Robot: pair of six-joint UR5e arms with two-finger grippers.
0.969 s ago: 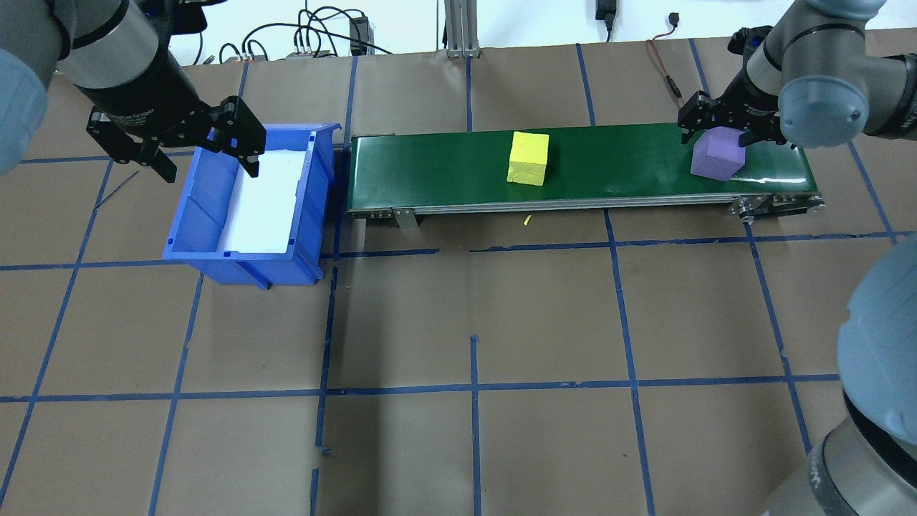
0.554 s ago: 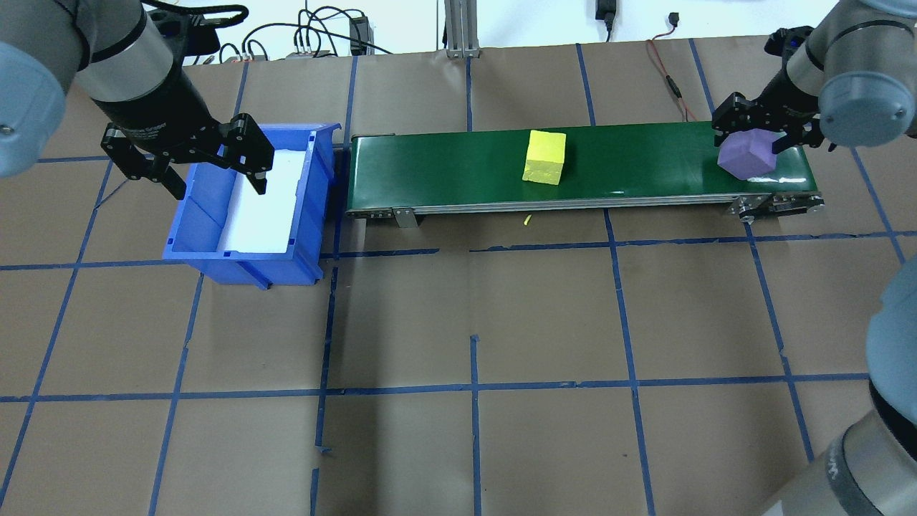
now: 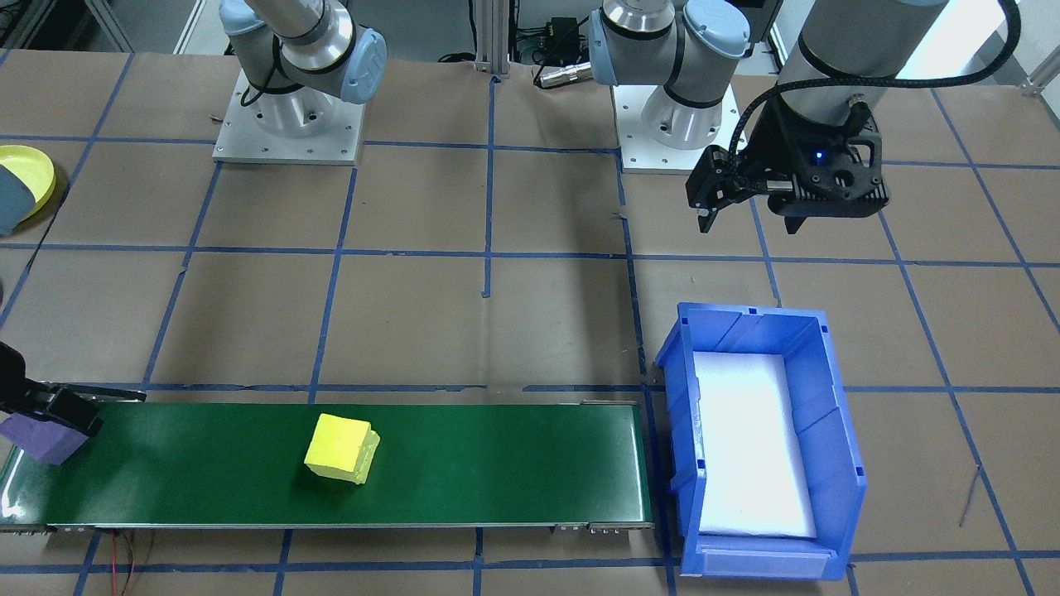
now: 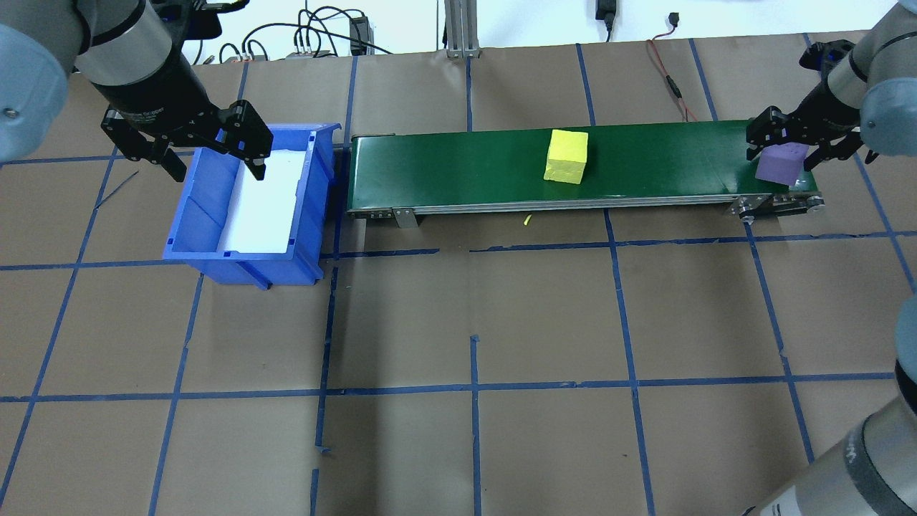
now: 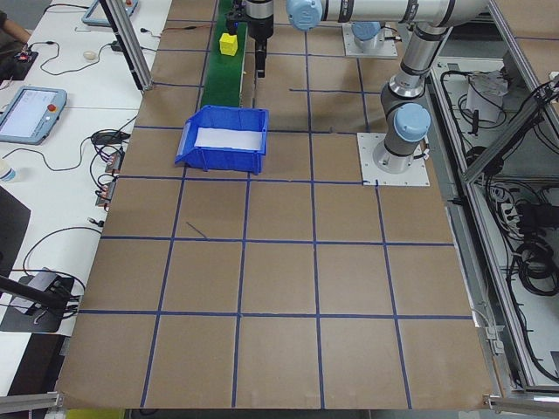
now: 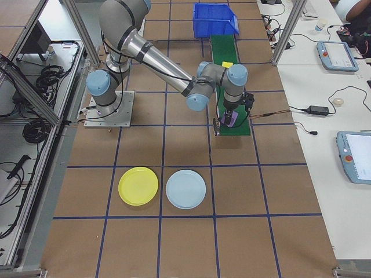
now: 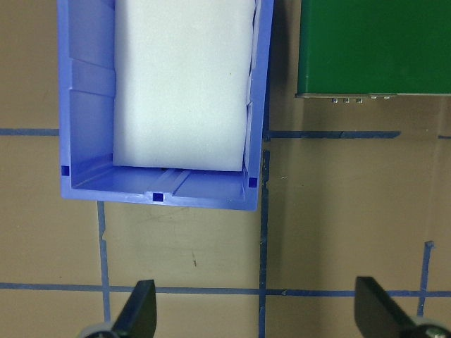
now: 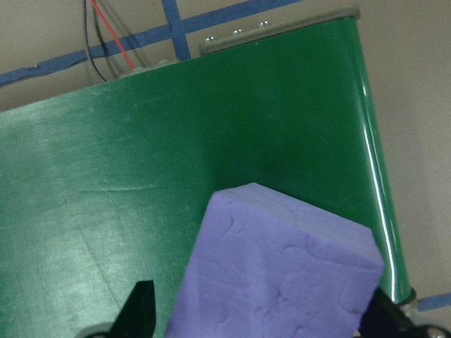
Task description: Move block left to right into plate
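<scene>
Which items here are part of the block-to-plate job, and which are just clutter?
Job items:
- purple foam cube, between the open jaws of the right pincer at the belt's end
- yellow foam cube on the green conveyor belt
- round yellow plastic plate
- left pincer, open beside the bin

Lying about:
- blue rectangular plastic bin
- round light-blue plate

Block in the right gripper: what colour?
Purple block, clearest in the right wrist-mounted view.

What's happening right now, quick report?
Right gripper still open around purple foam block at green conveyor belt's end. Left gripper open, empty. Round yellow plastic plate bare; path looks clear.
</scene>
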